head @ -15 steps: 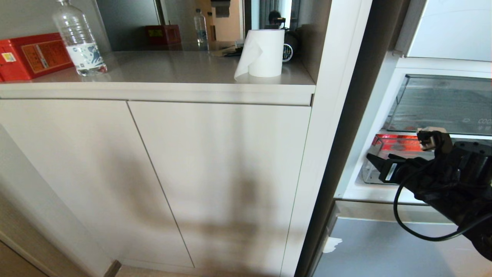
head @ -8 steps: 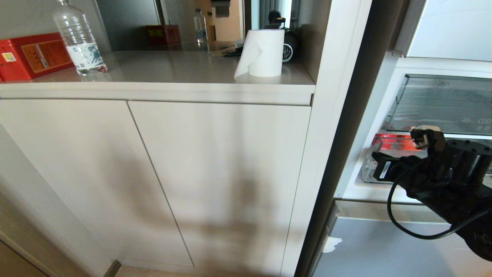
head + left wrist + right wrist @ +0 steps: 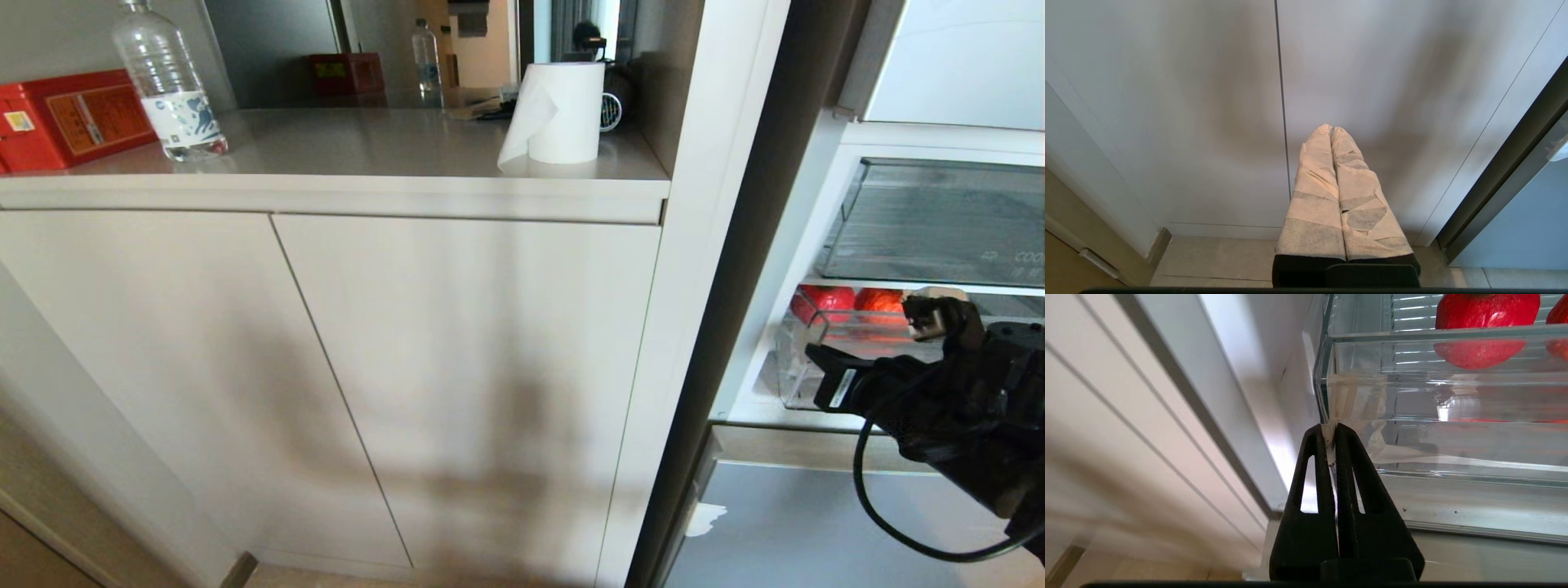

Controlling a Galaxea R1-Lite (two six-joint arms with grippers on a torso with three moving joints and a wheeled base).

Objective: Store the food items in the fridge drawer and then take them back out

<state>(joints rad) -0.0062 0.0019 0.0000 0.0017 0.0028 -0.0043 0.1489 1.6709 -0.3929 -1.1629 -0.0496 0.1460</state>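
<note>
The fridge drawer (image 3: 796, 384) is a clear-plastic drawer low in the open fridge at the right of the head view. Two round red food items (image 3: 826, 300) (image 3: 880, 300) lie inside it and show through the plastic (image 3: 1486, 318). My right gripper (image 3: 812, 355) (image 3: 1331, 426) is shut on the left front corner of the drawer (image 3: 1453, 400), its black fingers pressed together around the clear edge. My left gripper (image 3: 1331, 130) is shut with nothing in it, its taped fingers parked low before the white cabinet doors.
Above the drawer sits another clear drawer (image 3: 939, 220) with a flat front. Left of the fridge stands a white cabinet (image 3: 457, 367); its counter carries a paper roll (image 3: 563, 114), a water bottle (image 3: 167, 82) and a red box (image 3: 73, 118). A grey lower fridge front (image 3: 816, 531) lies below.
My right gripper has shut at the drawer's corner and drawn back a little. The drawer has slid outward with it, and the two red items show more fully.
</note>
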